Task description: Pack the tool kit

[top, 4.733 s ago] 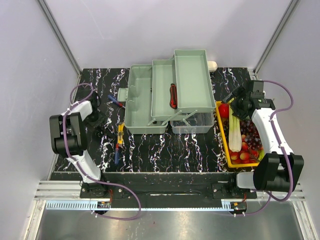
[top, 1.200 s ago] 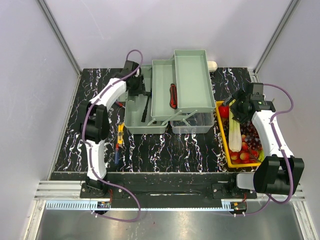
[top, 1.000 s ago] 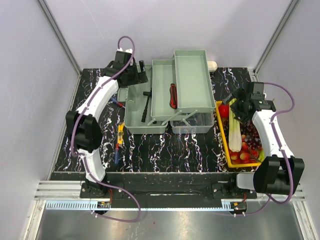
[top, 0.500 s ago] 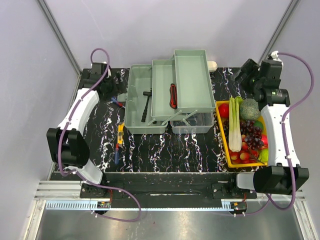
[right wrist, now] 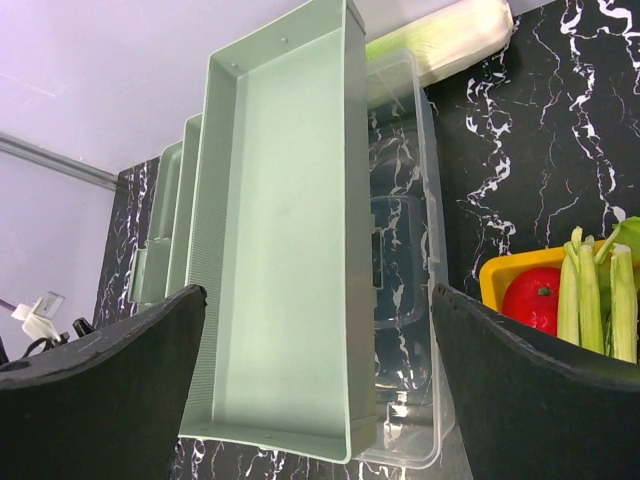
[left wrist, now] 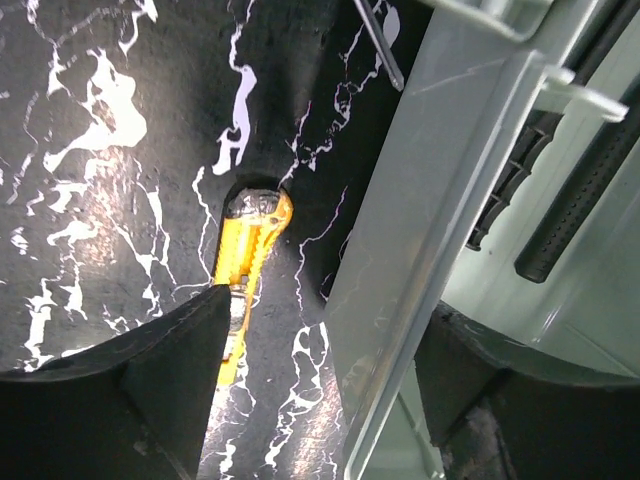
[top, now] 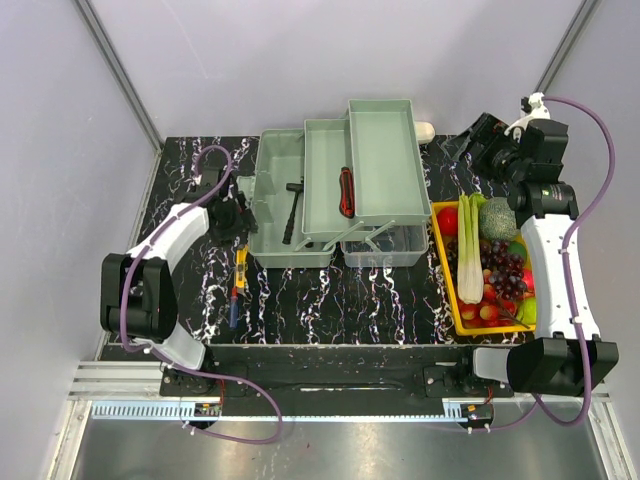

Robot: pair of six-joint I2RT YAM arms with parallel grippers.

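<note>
L jaws apart, empty, low over counter (top: 330, 295), astride left wall of tool kit (top: 380, 150). Yellow cutter (left wrist: 245, 265) lies right below, off to one side, not gripped. R jaws wide apart, empty, up high near far-right corner of tool kit, looking down on its top tray. Tool kit sits open mid-counter, trays fanned out: black tool (top: 292, 210) in left tray, red-handled tool (top: 346, 192) in middle one. Step, prob.: taking hold of tool kit by its left wall. Next: L jaws close on left wall of kit.

Lower end of yellow knife (left wrist: 247, 262) behind a finger (left wrist: 150, 390) of left gripper (left wrist: 325, 398)
</note>
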